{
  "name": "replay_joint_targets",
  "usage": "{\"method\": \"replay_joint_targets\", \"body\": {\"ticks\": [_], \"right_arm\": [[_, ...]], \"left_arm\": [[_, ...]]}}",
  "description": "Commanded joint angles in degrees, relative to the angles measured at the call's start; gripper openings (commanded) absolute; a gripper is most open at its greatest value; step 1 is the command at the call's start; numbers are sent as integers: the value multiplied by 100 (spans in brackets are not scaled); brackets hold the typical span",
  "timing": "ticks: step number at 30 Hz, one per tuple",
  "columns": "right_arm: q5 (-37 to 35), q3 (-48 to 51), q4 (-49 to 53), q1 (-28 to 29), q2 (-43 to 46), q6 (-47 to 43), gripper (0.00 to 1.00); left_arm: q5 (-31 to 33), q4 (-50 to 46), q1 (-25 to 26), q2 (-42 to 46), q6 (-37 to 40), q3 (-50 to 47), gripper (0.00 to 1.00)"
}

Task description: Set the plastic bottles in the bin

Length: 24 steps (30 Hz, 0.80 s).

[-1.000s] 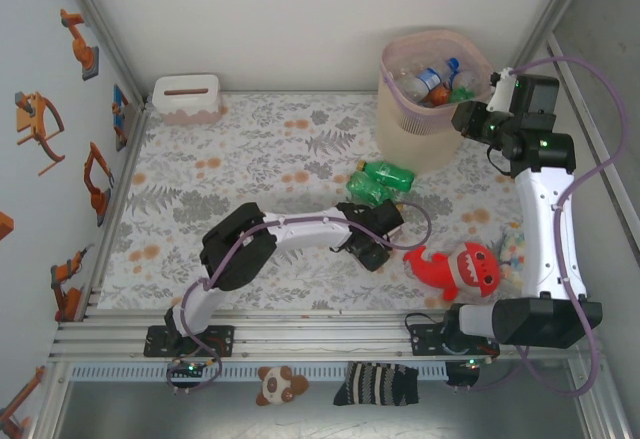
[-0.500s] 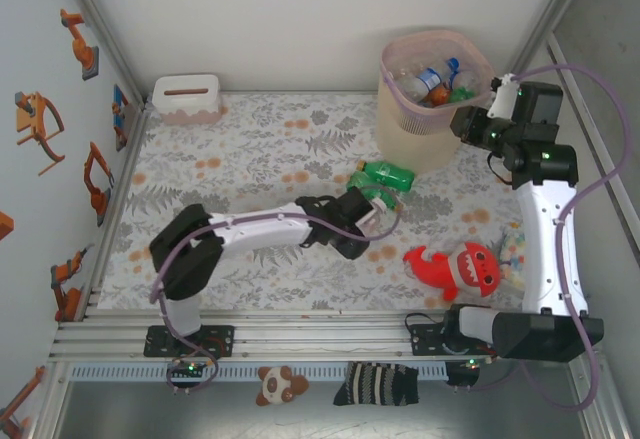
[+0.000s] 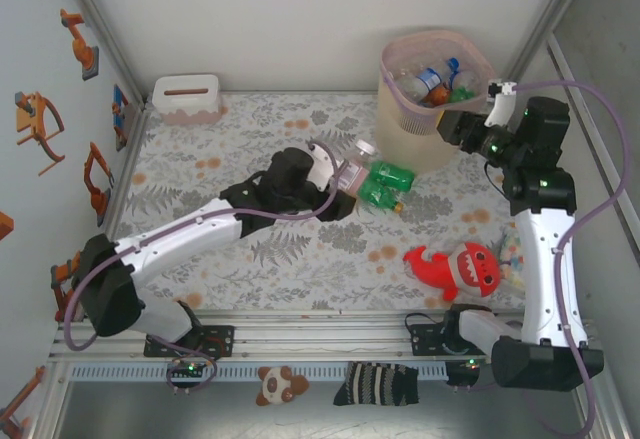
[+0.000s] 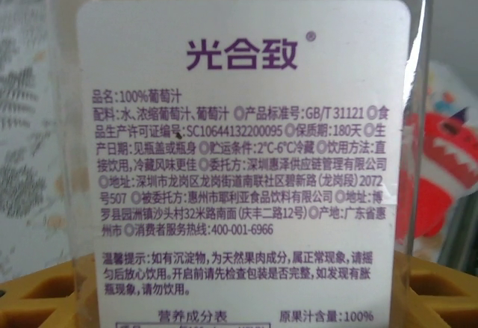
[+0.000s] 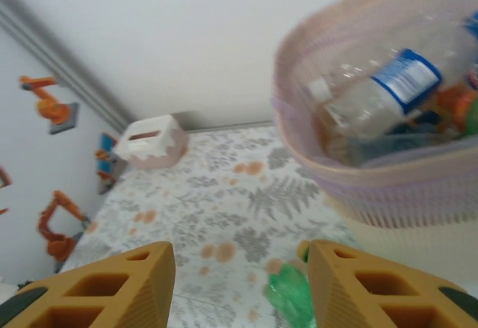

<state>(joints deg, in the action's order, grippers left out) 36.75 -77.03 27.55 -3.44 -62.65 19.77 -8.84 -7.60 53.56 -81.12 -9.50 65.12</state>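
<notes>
The left claw (image 3: 338, 175) is closed on a clear bottle (image 3: 354, 162) and holds it by the body, with the white cap pointing toward the bin (image 3: 412, 137). It is lifted off the table (image 3: 250, 149). I judge that the step in hand is carrying this bottle to the bin. The next move asks to bring it up and to the right, high enough to pass over the green bottles (image 3: 385, 182) lying on the table just beside it, then to hold it for the right claw to take, and there to open the claw. In the left wrist view its label (image 4: 243, 156) is white with the purple brand 光合致. Under it I read 100%葡萄汁, GB/T 31121, the phone number 400-001-6966, and at the bottom 原果汁含量:100%. The bin stands at the far right of the table and other bottles (image 3: 430, 84) lie inside it, one with a blue and white label too blurred to read. The right claw (image 5: 240, 283) hangs just beside the bin rim, with its fingers well apart and nothing between them.
</notes>
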Motion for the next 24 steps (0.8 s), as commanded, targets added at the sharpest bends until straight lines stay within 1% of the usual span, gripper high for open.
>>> {"method": "replay_joint_targets", "body": {"ticks": [1,5,9,13,15,19,21,24], "right_arm": [[1040,89,-975,40,78,488,50],[1723,190,-1693,220,75,892,50],[1858,-51,-1535,720,-11,672,51],[1918,-374,-1375,1391,-171,528,53],[1906,-488,-1313,1686,-244,454,54],[1689,-796,-579,2125,-415,-62,55],[1654,-822,-378,2231,-466,-147,55],[1687,-733,-346,2372,-468,-162,54]], "left_arm": [[-971,909,-120,392,241,-96,57],[-1748,1321,-221,593,326,-78,56],[-2118,1234,-232,677,502,63,54],[-2413,916,-230,676,772,243,53],[-2449,831,-240,680,845,289,53],[-2489,823,-250,706,862,336,53],[-2495,875,-250,729,840,326,53],[-2469,932,-250,732,813,330,53]]}}
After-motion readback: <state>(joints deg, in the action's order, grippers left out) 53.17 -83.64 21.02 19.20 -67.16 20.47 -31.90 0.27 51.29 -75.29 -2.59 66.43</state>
